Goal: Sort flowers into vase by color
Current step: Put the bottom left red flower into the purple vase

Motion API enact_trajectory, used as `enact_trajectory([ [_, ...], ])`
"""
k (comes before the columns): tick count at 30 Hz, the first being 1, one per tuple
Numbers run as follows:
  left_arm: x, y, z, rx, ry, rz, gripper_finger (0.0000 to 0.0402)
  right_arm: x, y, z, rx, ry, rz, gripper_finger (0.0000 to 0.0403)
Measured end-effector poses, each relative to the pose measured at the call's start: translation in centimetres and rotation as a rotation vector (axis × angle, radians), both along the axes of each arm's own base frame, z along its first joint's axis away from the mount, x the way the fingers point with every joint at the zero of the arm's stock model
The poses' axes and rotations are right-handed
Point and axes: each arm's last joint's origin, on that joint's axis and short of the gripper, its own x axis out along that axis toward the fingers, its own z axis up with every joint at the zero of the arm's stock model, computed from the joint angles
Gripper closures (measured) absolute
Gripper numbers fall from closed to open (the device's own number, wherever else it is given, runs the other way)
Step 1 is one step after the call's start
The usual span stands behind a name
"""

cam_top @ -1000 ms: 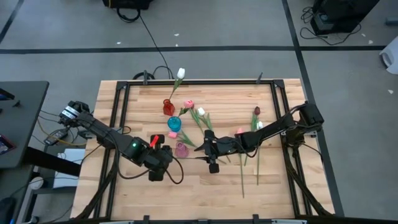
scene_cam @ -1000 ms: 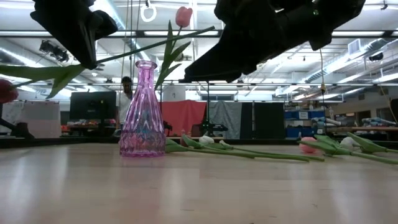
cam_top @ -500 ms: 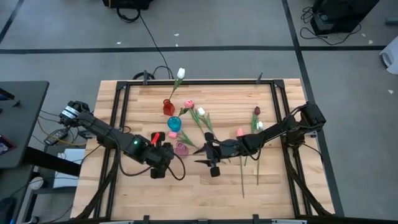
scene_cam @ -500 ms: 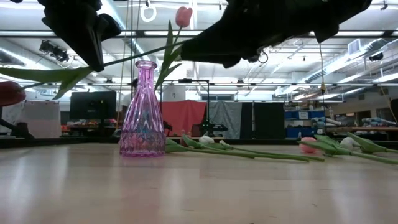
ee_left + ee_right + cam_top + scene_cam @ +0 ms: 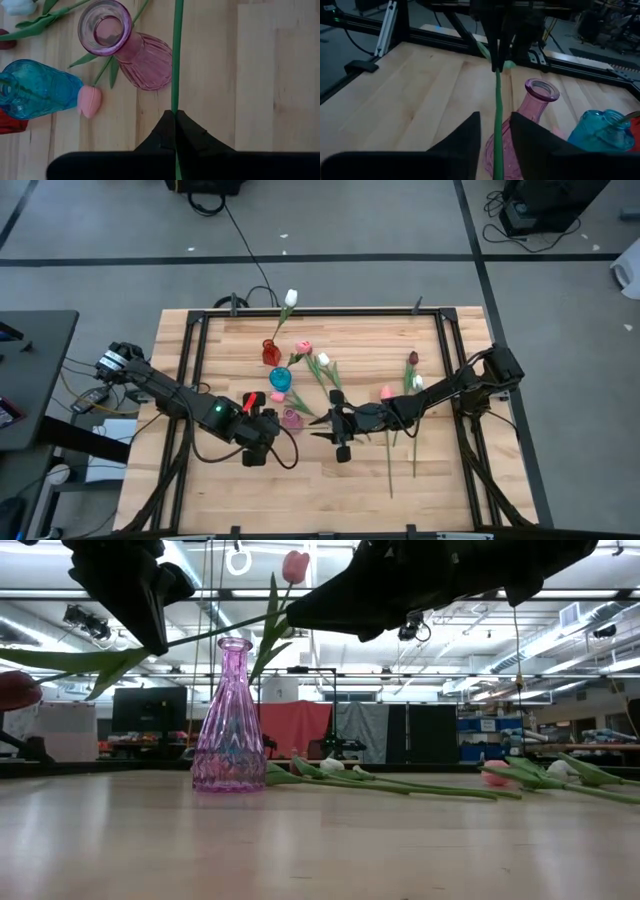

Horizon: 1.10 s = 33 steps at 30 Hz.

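The wooden table [image 5: 200, 480] carries 3 vases, and sorting is judged to be at an early stage. 1 white tulip [image 5: 290, 298] is seen standing in the red vase [image 5: 270, 354], the vase farthest from both sets of fingers. A thin stem is seen inside the blue vase [image 5: 280, 380], though its head cannot be assigned with certainty. The pink vase [image 5: 120, 47], just beside the left fingers, is shown with an empty mouth.

Most of the flowers are left to be placed. In the high view 7 heads can be counted: 3 white, 3 pink and 1 maroon [image 5: 412, 358]. Of these, 1 pink head [image 5: 90, 101] lies on the wood between the blue and pink vases. 1 pink [image 5: 385, 392], 1 white and the maroon lie behind the right fingers, along that arm.

1 further flower is in hand, which makes 8; its head colour cannot be told. Its green stem [image 5: 176, 50] is pinched by the left gripper [image 5: 175, 112], whose fingers are closed tight on it. The stem runs on past the pink vase and passes between the fingers of the right gripper [image 5: 495, 120]. Those fingers stand on either side of it with a little gap showing, not clamped. A handover between the 2 grippers is judged to be the step in progress, above and beside the pink vase.
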Motion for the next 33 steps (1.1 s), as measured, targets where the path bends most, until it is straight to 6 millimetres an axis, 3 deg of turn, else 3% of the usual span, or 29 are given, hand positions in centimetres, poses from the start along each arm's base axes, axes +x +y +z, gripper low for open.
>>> enact_trajectory([
  [8, 0.0, 0.0, 0.0, 0.0, 0.0, -0.001, 0.0401, 0.0, -0.1, 0.0, -0.012, 0.0, 0.003, 0.0392],
  [14, 0.0, 0.0, 0.0, -0.009, -0.01, 0.024, 0.0383, 0.0, -0.1, 0.0, -0.02, 0.001, 0.005, 0.0395],
  [23, 0.6, -0.9, 1.6, -0.017, -0.147, 0.016, 0.0289, 0.0, -0.3, 0.0, -0.044, -0.007, -0.076, 0.0399],
  [27, -0.3, -2.9, 2.3, -0.015, -0.323, -0.014, 0.0282, 0.0, -0.6, 0.2, -0.068, -0.032, -0.179, 0.04],
  [33, -1.2, -4.5, 0.3, -0.038, -0.445, 0.014, 0.0286, 0.2, -0.6, 1.1, -0.044, -0.125, -0.222, 0.04],
])
